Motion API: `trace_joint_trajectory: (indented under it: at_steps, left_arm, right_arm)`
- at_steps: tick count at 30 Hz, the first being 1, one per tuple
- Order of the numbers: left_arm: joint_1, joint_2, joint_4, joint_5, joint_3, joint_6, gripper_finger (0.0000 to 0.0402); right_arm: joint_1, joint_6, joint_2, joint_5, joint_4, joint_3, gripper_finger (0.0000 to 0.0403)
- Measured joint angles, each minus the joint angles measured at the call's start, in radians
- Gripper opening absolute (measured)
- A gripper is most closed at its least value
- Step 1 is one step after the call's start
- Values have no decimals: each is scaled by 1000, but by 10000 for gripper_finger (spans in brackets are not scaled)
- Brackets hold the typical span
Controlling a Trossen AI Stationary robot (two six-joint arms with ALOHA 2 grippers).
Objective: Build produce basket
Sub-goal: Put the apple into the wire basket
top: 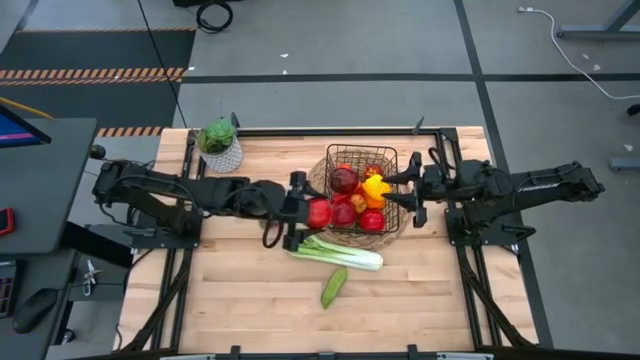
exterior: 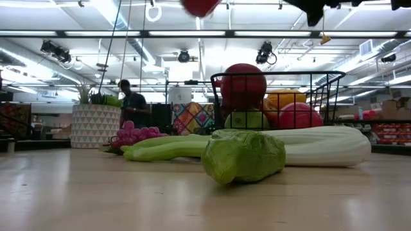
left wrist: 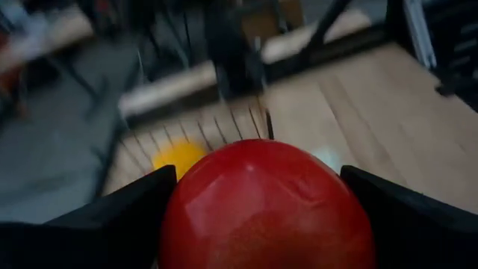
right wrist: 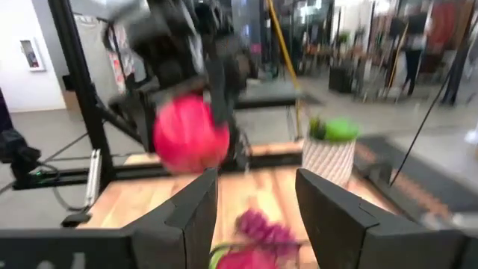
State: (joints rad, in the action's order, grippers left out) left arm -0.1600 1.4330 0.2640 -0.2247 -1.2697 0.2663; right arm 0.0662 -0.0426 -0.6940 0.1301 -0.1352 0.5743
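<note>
The black wire basket (top: pixel 362 147) stands on a round woven mat (top: pixel 316 176) and holds red apples, a yellow pepper (top: pixel 376 186) and other fruit. My left gripper (top: pixel 305 212) is shut on a red apple (top: pixel 320 213) at the basket's left side, high above the table in the low view (exterior: pixel 200 6). My right gripper (top: pixel 412 194) is open and empty at the basket's right side. The leek (top: pixel 340 252) and the cucumber (top: pixel 333 287) lie on the table in front of the basket. Purple grapes (exterior: pixel 136 135) lie on the table to the left. My left gripper pinches the red apple's two opposite sides (left wrist: pixel 179 217) between its two fingers (left wrist: pixel 112 220). The fingers come level from the table's left. The apple is lifted clear of the table, beside the basket's left wall (right wrist: pixel 190 134).
A leafy plant in a white pot (top: pixel 220 145) stands at the far left of the table. A person (exterior: pixel 131 102) is in the room behind the table. Bare wood shows along the near edge (top: pixel 250 320).
</note>
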Motion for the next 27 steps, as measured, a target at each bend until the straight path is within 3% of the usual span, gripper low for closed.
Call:
trace_joint_trajectory:
  at_steps: [9, 17, 27]
  left_arm:
    - [3, 63, -272, 27, -2, 329, 376]
    - [23, 140, -272, 15, -1, 990, 377]
    - [90, 156, -293, 15, 0, 1603, 378]
  right_arm:
    - [44, -147, -90, -6, 92, 0, 187]
    - [65, -145, -93, 20, 174, 0, 187]
    - [64, -138, -41, 116, 295, 0, 187]
